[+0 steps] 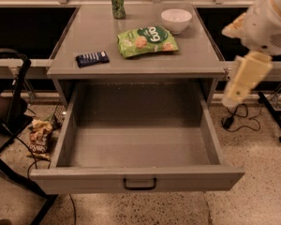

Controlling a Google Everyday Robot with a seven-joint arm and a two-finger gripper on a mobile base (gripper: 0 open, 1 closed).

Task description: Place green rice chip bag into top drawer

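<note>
The green rice chip bag (146, 41) lies flat on the grey cabinet top (196, 55), just left of and in front of the white bowl (176, 20). The top drawer (138, 179) is pulled fully open below it, and nothing shows inside; its small black handle (139, 184) is at the centre of the front panel. My cream-coloured arm hangs in from the right, and its gripper (241, 81) is beside the cabinet's right edge, well above the height of the top, well right of the bag and not touching it.
A green drink can (117, 3) stands at the back of the top. A dark blue bar (92, 58) lies at the front left. A brown-orange snack bag (39, 139) lies on the floor at the left, by a black chair frame (11, 102). Cables lie on the floor at the right.
</note>
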